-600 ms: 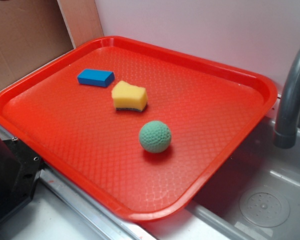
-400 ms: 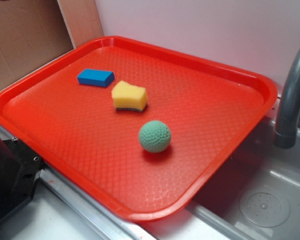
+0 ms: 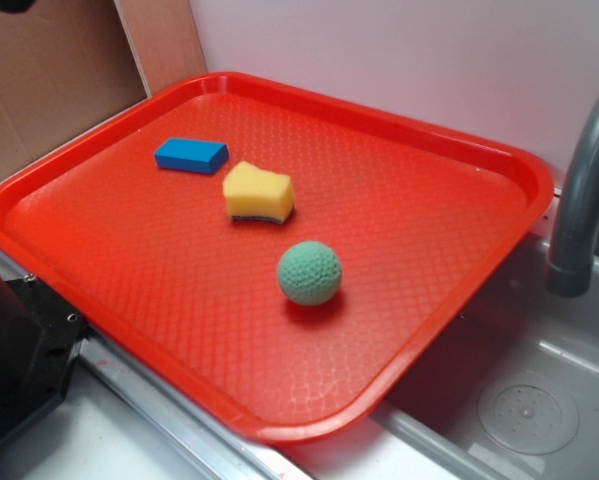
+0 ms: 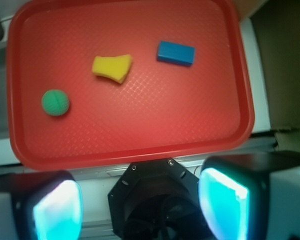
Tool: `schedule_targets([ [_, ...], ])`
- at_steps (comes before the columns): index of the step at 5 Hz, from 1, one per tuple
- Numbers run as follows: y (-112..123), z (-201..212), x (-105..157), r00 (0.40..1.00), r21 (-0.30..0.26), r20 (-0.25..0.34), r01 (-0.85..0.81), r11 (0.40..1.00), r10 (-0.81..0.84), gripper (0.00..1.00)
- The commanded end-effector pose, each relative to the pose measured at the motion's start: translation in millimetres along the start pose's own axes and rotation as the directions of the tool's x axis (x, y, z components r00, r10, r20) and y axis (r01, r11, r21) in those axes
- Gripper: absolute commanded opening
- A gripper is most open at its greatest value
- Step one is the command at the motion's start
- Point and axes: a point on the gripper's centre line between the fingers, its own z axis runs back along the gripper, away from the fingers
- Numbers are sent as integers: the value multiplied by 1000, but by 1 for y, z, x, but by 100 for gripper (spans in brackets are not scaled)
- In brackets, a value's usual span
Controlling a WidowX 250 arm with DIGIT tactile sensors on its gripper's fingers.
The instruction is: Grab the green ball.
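Red tray (image 3: 459, 290) beside a sink (image 3: 539, 400) holds the green ball (image 3: 310, 272), lying free near a yellow sponge (image 3: 258, 192) and blue block (image 3: 191, 155); gripper (image 4: 139, 202) spread wide, holding nothing; no readable writing

A red tray (image 3: 499, 215) carries green ball (image 3: 310, 272), yellow sponge (image 3: 258, 192), blue block (image 3: 191, 155).

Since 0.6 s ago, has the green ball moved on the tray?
No. The green ball sits in the same spot relative to the yellow sponge.

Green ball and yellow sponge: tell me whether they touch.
Apart. The exterior view shows bare red tray between the green ball and the yellow sponge; the wrist view agrees.
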Motion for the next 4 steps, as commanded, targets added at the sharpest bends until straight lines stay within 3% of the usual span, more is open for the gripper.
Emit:
schedule_targets([
  [1,-26,-12,7,987,21,46,-158,987,157,100],
  [3,-67,-68,36,957,40,84,-282,958,278,100],
  [4,-83,-98,41,961,28,96,-262,965,258,100],
])
